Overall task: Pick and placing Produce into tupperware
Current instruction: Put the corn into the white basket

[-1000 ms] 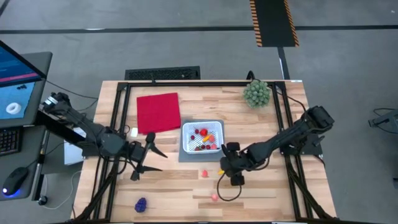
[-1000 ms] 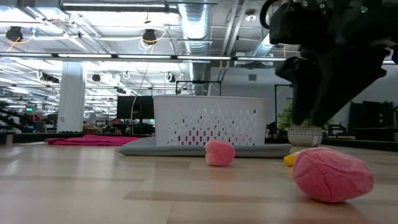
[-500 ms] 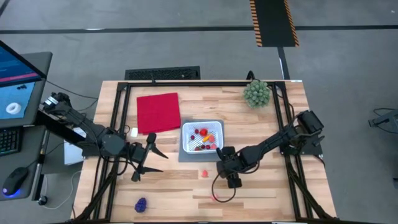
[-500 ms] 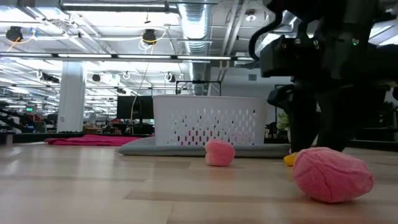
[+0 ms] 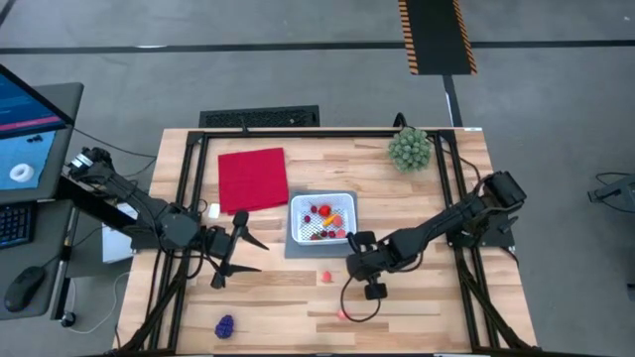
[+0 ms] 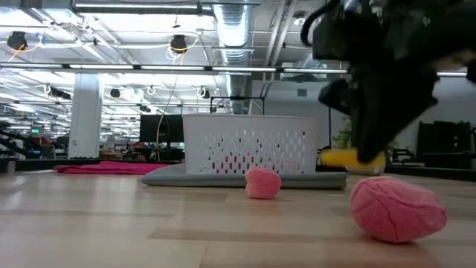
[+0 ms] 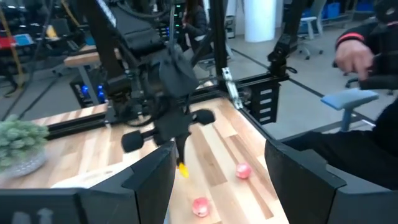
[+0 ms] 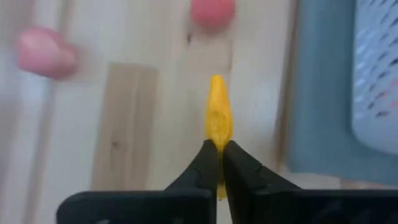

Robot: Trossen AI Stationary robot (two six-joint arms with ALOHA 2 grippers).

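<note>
Seen from above, your right gripper (image 5: 354, 266) hangs just off the grey mat's (image 5: 294, 248) corner, at about 5 o'clock from the white container (image 5: 321, 219). Its fingers (image 8: 208, 163) are pressed together on the tail of a small yellow piece of produce (image 8: 218, 115), which sticks out forward past the fingertips. In the table-level view the same yellow piece (image 6: 338, 157) shows lifted clear of the wood, at roughly the height of the container's lower wall.

Your left gripper (image 5: 238, 247) waits at about 8 o'clock from the container, over bare table; its fingers (image 7: 149, 180) stand spread apart with nothing between them.

The container sits on the grey mat near the table's (image 5: 417, 307) centre, with several red and orange pieces (image 5: 324, 220) already lying inside. Produce left on the wood:
- a pink piece (image 5: 325, 277) at 6 o'clock from the container, just beside the mat's near edge;
- a second pink piece (image 5: 341, 314) farther out along the same direction, near the table's front edge;
- a purple grape bunch (image 5: 225, 324) at about 7 o'clock, well apart from the rest.

A flat red cloth (image 5: 252, 179) lies at 10 o'clock from the container, touching the mat's corner or nearly so. A green spiky plant (image 5: 410, 148) stands at 2 o'clock, near the back edge of the table.
</note>
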